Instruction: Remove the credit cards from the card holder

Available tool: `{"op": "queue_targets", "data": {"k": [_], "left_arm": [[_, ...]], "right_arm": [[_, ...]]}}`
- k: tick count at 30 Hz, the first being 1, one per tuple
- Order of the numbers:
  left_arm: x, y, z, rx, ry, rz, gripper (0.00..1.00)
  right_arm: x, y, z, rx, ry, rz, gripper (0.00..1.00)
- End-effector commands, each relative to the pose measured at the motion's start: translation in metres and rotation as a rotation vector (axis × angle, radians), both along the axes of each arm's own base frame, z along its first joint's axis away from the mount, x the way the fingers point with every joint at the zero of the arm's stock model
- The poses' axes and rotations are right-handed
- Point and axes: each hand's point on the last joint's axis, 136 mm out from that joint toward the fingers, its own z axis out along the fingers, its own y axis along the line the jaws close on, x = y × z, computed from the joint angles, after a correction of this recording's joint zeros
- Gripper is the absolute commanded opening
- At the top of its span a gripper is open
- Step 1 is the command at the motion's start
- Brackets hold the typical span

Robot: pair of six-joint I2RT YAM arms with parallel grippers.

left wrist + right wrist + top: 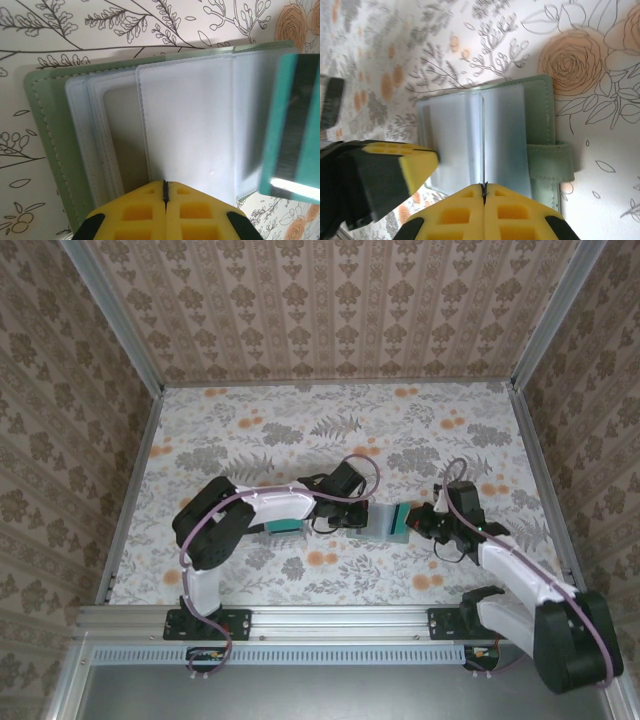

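Card holder (42, 130) open (credit card (290, 115) above)

1. One holder (386, 522), lying open on the one worktop (400, 430).
2. Two teal cards: a left card (284, 528) beside the holder, and the other card (295, 125) at the holder's edge.
3. At least three clear sleeves (190, 125) inside the holder; the exact number is unclear.
4. One strap tab (551, 162) on the holder.
5. Two arms: left arm (250, 508), right arm (515, 570).
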Motion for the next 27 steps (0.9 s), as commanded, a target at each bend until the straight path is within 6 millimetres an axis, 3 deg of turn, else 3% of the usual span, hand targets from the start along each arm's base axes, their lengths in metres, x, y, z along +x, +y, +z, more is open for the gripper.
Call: {"op": "queue_targets", "data": {"k": [1,7,12,15,16,22,27], "left_arm": [[-0.003,0.010,0.009,0.006,0.004,0.006,0.11],[0.004,0.003,0.060,-0.117,-0.091,0.020,0.42],[0.008,0.007,0.097,-0.236,-0.165,0.047,0.52],[0.011,0.011,0.115,-0.343,-0.182,0.073,0.53],[0.013,0.013,0.122,-0.382,-0.189,0.084,0.58],[0.014,0.017,0.157,-0.549,-0.245,0.073,0.52],[0.015,0.026,0.178,-0.663,-0.272,0.092,0.44]], "right_arm": [[-0.012,-0.010,0.008,-0.045,0.000,-0.010,0.00],[-0.007,-0.001,0.042,0.002,-0.104,0.027,0.00],[0.004,0.017,0.077,0.095,-0.226,0.097,0.00],[0.011,0.029,0.105,0.143,-0.336,0.134,0.00],[0.013,0.034,0.114,0.156,-0.371,0.154,0.00],[0.023,0.060,0.152,0.219,-0.517,0.233,0.00],[0.028,0.078,0.164,0.291,-0.542,0.297,0.00]]}}
